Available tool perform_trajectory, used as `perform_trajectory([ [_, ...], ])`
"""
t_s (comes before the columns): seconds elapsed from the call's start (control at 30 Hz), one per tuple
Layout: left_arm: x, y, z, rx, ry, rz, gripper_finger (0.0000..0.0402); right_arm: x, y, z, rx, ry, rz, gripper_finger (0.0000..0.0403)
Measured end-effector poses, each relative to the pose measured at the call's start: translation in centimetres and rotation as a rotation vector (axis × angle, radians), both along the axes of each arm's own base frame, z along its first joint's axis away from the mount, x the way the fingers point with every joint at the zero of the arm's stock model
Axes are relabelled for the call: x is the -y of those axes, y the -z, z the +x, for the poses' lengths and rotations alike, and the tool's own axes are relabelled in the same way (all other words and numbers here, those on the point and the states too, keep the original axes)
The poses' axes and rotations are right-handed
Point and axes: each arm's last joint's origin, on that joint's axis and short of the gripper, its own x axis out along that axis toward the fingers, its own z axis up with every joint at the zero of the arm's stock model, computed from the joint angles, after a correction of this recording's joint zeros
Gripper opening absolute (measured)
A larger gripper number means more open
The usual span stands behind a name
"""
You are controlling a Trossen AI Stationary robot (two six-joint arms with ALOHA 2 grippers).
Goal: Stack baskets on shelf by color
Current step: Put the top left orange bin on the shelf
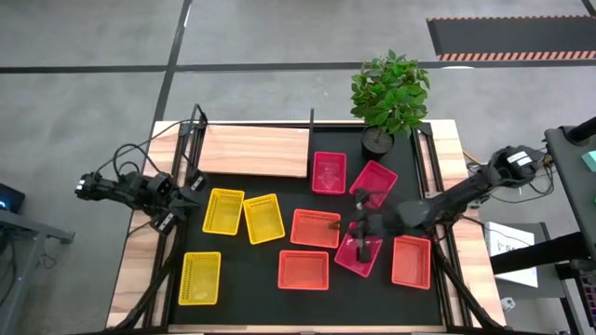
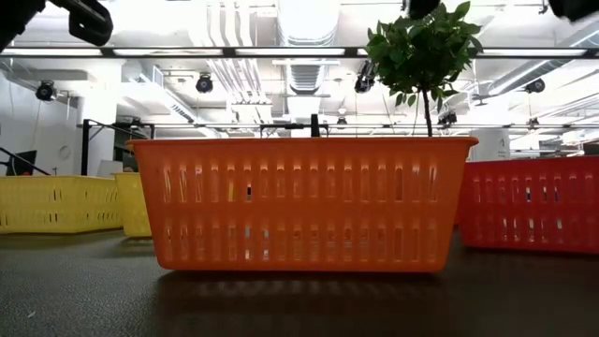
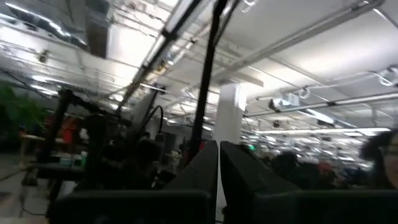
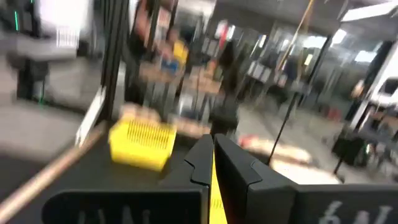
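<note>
The wooden shelf (image 1: 253, 150) at the back left of the mat has a bare top, open from above. Beside it, at the back right, the potted plant (image 1: 390, 93) stands tall. Baskets (image 1: 315, 229) lie scattered over the mat (image 1: 244, 275), with narrow gaps between them.

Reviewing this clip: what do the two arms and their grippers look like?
Both are dark, jointed arms. The left arm trails looping black cables. The right arm has a light patch near its base joint. Each gripper, left gripper and right gripper, has two flat, angular black fingers.
</note>
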Motion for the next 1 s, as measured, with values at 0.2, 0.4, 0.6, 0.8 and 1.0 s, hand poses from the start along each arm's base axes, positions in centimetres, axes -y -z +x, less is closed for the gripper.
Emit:
perform_trajectory([
  [0.2,0.1,0.3,0.6,-0.04,0.0,0.015,0.0002,-1.4,-1.9,3.3,-0.271,0.009,-0.025,0.0009],
  [0.4,0.2,0.4,1.0,-0.053,-0.045,0.054,0.0002,-2.1,-2.8,5.0,-0.586,0.015,-0.148,0.0009],
  [0.6,0.0,0.1,1.0,-0.011,-0.118,0.053,0.0002,-1.8,-2.3,5.6,-0.927,-0.093,-0.286,0.0009],
  [0.8,-0.1,-0.7,0.7,0.079,-0.165,0.079,0.0002,-1.2,-0.9,6.2,-1.127,-0.242,-0.523,0.0017],
  [1.0,-0.3,-1.2,0.2,0.141,-0.174,0.052,0.0002,-0.9,1.8,7.0,-1.235,-0.327,-0.707,0.0078],
])
